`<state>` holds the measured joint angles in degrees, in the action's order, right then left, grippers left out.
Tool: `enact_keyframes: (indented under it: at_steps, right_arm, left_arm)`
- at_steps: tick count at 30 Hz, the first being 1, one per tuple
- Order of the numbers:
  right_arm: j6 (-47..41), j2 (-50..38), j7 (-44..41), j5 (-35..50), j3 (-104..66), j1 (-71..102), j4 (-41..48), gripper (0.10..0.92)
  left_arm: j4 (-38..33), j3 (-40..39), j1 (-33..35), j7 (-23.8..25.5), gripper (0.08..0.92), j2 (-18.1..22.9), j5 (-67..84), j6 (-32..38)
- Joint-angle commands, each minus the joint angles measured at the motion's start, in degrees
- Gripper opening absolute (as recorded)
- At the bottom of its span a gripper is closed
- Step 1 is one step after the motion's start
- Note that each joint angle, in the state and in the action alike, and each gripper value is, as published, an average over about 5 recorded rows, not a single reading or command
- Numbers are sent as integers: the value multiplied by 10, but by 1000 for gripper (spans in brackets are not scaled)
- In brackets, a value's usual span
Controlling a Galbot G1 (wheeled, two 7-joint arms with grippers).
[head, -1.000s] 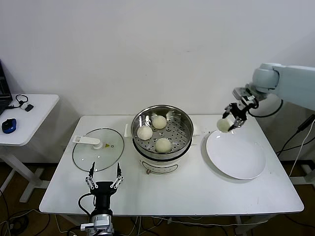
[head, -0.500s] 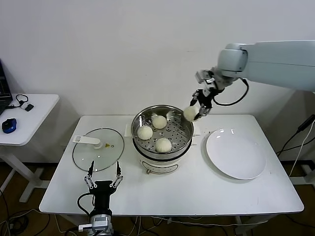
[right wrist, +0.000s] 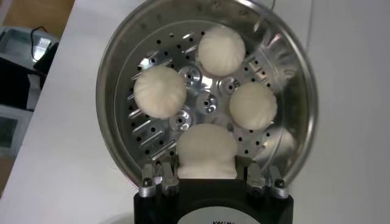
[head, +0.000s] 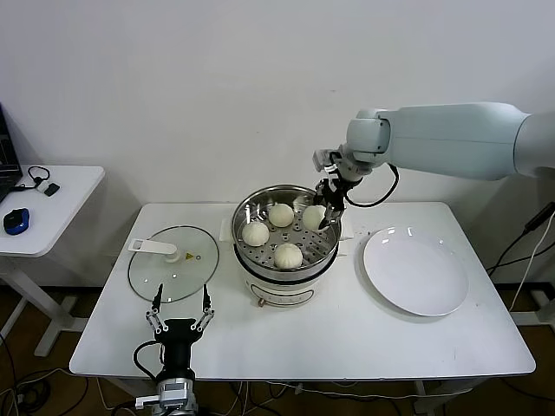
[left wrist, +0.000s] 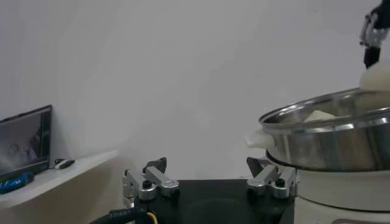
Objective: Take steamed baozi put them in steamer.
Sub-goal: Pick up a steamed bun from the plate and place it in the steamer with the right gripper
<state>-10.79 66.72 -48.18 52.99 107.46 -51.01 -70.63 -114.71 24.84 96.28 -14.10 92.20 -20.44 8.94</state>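
**Mia:** What is closest to us?

**Ben:** The left gripper (head: pixel 183 325). It hovers well above the front edge of the white table (head: pixel 303 347), and its fingers are wide apart with nothing in them. Just behind it lies a flat glass lid (head: pixel 172 262) with a white handle.

**Mia:** And on the other side?

**Ben:** A round white plate (head: pixel 415 271) sits on the right part of the table. It has no buns on it.

**Mia:** Where is the steamer?

**Ben:** The steamer (head: pixel 286 236) stands in the middle of the table, between the lid and the plate. It is a shiny metal pot with holes in its floor, on a cream base.

**Mia:** Are the buns in it?

**Ben:** Three steamed baozi (right wrist: pixel 220 50) rest on the holey floor, a little apart from each other. The fourth baozi (right wrist: pixel 206 150) is between the fingers of the right gripper (right wrist: pixel 206 176), inside the pot by its right wall. The fingers sit on both sides of it, close to it. I cannot tell if that bun touches the floor.

**Mia:** Does something block the view?

**Ben:** The right gripper and its big pale arm (head: pixel 451 141) reach in from the right, over the pot rim, and hide part of the far right wall.

**Mia:** What is far away?

**Ben:** A small side table (head: pixel 43 212) on the left, with a blue mouse (head: pixel 15 221) on it, and the white wall behind.
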Motion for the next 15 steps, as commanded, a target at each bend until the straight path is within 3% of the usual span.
enact_keyframes:
  at_steps: [1,15]
  right_arm:
    - [-12,16,11,-26,-18,71,34,618]
    - [-10,20,19,-39,-29,95,59,638]
  left_arm:
    - [3,3,-3,0,823,28,3,0]
    - [6,4,-9,-1,823,28,6,-2]
